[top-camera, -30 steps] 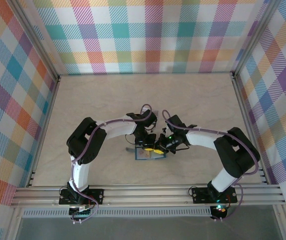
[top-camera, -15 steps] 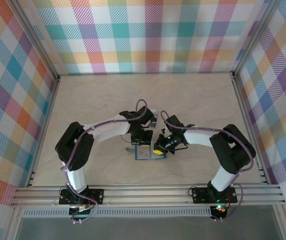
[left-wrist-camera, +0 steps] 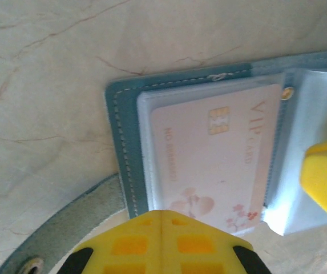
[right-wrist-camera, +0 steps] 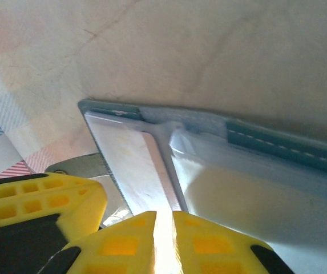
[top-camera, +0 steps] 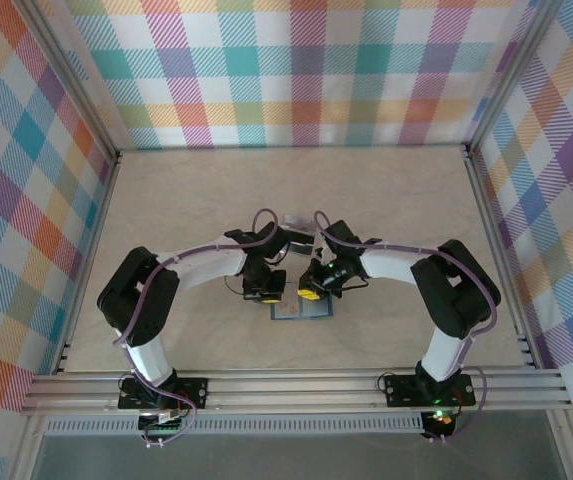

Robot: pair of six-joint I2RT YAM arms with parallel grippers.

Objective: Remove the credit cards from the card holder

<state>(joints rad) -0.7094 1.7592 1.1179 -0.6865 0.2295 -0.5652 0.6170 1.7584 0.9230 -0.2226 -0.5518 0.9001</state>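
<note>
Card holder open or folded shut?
Open: the card holder lies inside up, a VIP card showing under its clear sleeve.

My table (top-camera: 196, 190) is pale beige with a marbled finish. Close up, thin brown veins cross it at the upper left of the left wrist view. Plaid walls box it in: the back wall (top-camera: 296, 70) along the top of the frame, the left wall (top-camera: 21, 220) and the right wall (top-camera: 561, 210) down the sides. Silver frame posts (top-camera: 78, 85) stand in the far corners, and a ribbed aluminium rail (top-camera: 296, 388) runs along the bottom.
</note>
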